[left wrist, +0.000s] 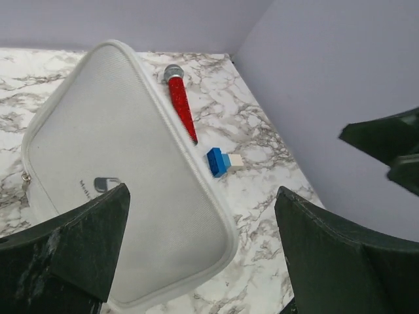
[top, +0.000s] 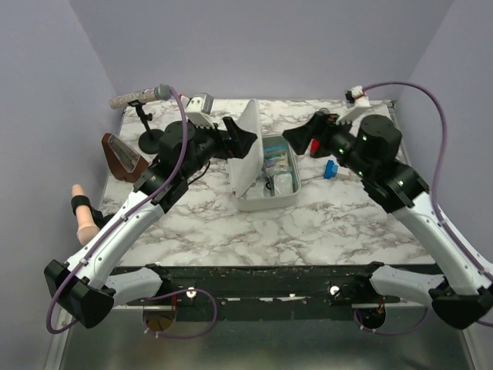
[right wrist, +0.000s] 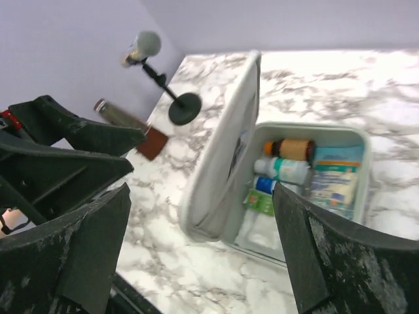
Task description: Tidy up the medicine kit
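Observation:
The medicine kit (top: 269, 193) stands open at the table's middle, its pale lid (top: 248, 145) raised upright on the left side. Inside lie a brown bottle (right wrist: 291, 148), a white bottle with a teal label (right wrist: 281, 169), a green packet (right wrist: 260, 201) and a blue-white packet (right wrist: 334, 180). My left gripper (top: 240, 142) is open just left of the lid, whose outer face (left wrist: 124, 176) fills the left wrist view between the spread fingers (left wrist: 65, 248). My right gripper (top: 299, 137) is open above the kit's right side, holding nothing.
A red glitter microphone (left wrist: 181, 104) and a blue block (top: 330, 169) lie right of the kit. A grey microphone on a stand (top: 139, 97), a brown wedge (top: 123, 158) and a peach hand model (top: 83, 216) stand at the left.

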